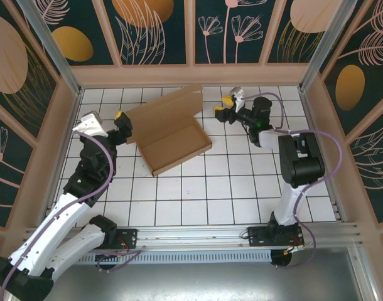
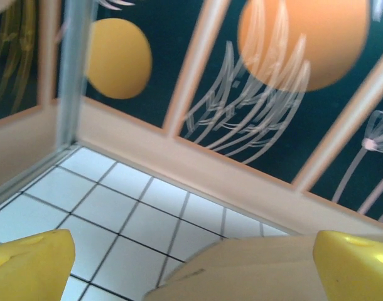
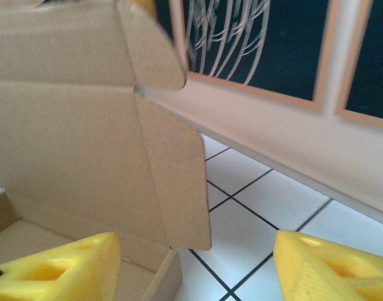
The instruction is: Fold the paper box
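The plain brown cardboard paper box [image 1: 174,145] lay toward the far side of the white tiled table [image 1: 242,188], its shallow tray flat and its lid tilted up behind, between my two claws. My left claw [image 1: 122,122] stood wide open just beside the lid's left edge, gripping nothing. My right claw [image 1: 223,105], yellow fingers [image 3: 53,269] spread well apart, hung near the lid's right flap and held nothing.

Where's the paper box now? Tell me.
In the top view the paper box sits left of centre on the table, lid raised, between the left gripper and the right gripper.
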Robot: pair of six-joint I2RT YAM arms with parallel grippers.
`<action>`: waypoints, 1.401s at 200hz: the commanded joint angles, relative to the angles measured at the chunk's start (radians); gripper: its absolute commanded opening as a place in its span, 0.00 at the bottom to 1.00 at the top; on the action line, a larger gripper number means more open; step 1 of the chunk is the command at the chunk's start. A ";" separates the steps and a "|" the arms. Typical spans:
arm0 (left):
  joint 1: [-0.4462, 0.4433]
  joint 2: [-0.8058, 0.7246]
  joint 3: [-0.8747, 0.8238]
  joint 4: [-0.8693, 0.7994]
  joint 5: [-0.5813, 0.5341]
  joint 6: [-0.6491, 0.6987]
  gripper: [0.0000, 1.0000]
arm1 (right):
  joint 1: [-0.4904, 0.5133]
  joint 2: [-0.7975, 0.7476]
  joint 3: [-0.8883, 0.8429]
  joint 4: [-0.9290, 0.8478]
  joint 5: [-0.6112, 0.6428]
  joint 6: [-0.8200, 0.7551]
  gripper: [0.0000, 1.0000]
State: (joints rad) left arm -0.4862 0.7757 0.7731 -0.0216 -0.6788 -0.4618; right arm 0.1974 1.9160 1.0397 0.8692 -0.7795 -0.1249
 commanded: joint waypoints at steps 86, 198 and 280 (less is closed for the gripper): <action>0.087 0.076 0.021 -0.110 -0.196 -0.140 0.98 | 0.059 0.358 0.458 0.102 -0.262 -0.045 0.71; 0.089 0.090 0.006 -0.055 -0.172 -0.138 0.98 | 0.126 0.288 0.356 0.008 -0.054 -0.160 0.00; 0.089 0.053 -0.050 -0.016 -0.167 -0.172 0.99 | 0.418 0.081 0.043 0.198 0.997 -0.277 0.00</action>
State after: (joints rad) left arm -0.4046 0.8467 0.7410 -0.0795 -0.8455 -0.6098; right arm 0.5461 2.0418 1.1378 0.9970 -0.2104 -0.3477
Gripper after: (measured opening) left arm 0.985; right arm 0.054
